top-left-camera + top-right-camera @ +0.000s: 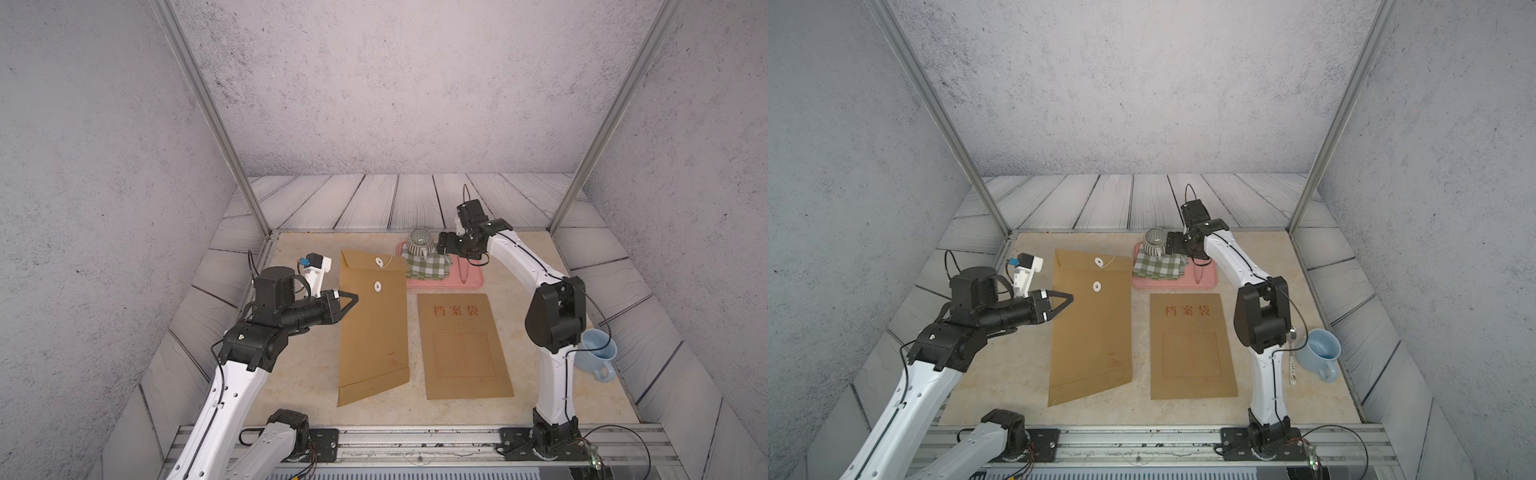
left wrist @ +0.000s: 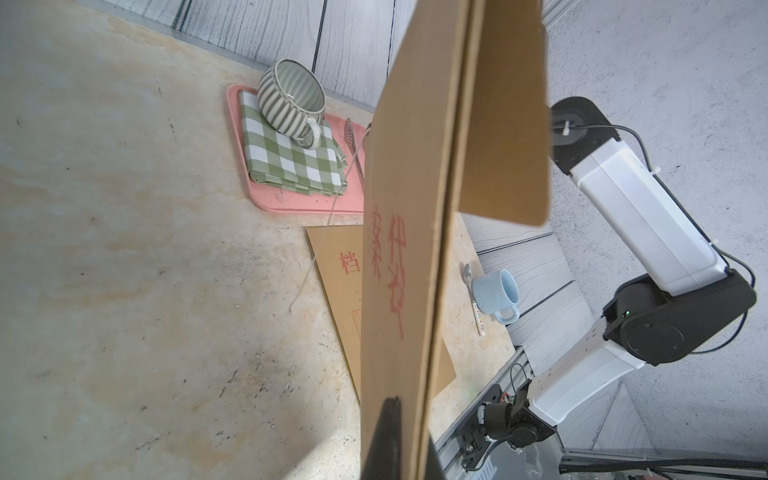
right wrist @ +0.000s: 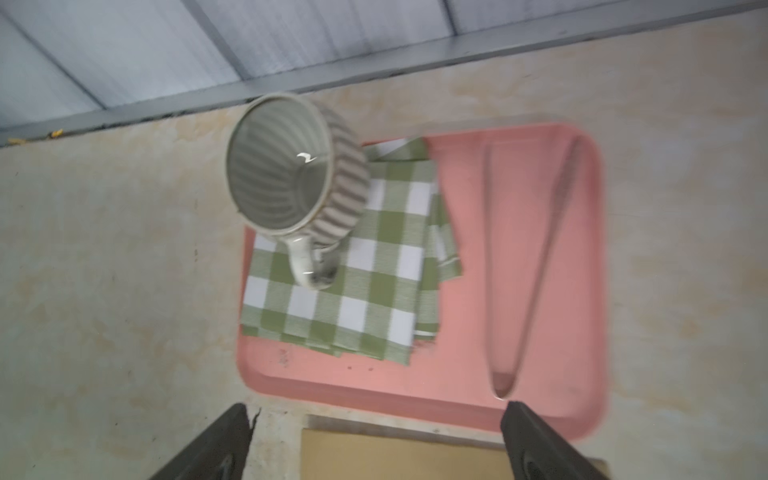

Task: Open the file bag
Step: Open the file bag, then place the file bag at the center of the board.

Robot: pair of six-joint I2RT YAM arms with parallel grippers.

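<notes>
A brown file bag [image 1: 372, 328] [image 1: 1090, 332] with two white string buttons [image 1: 377, 285] is tilted up off the table along its left edge. My left gripper [image 1: 351, 301] [image 1: 1068, 300] is shut on that edge. In the left wrist view the file bag [image 2: 399, 232] stands edge-on, its flap [image 2: 507, 124] away from the body, and a loose white string [image 2: 332, 208] hangs down. My right gripper [image 1: 438, 246] [image 3: 376, 409] hovers open above the pink tray, holding nothing. A second file bag [image 1: 463, 345] with red characters lies flat to the right.
At the back a pink tray [image 1: 467, 282] carries a green checked cloth [image 1: 428, 266], a striped cup [image 1: 419, 242] and metal tongs [image 3: 536, 266]. A blue mug [image 1: 596, 353] with a spoon [image 2: 471, 295] stands at the right, behind my right arm.
</notes>
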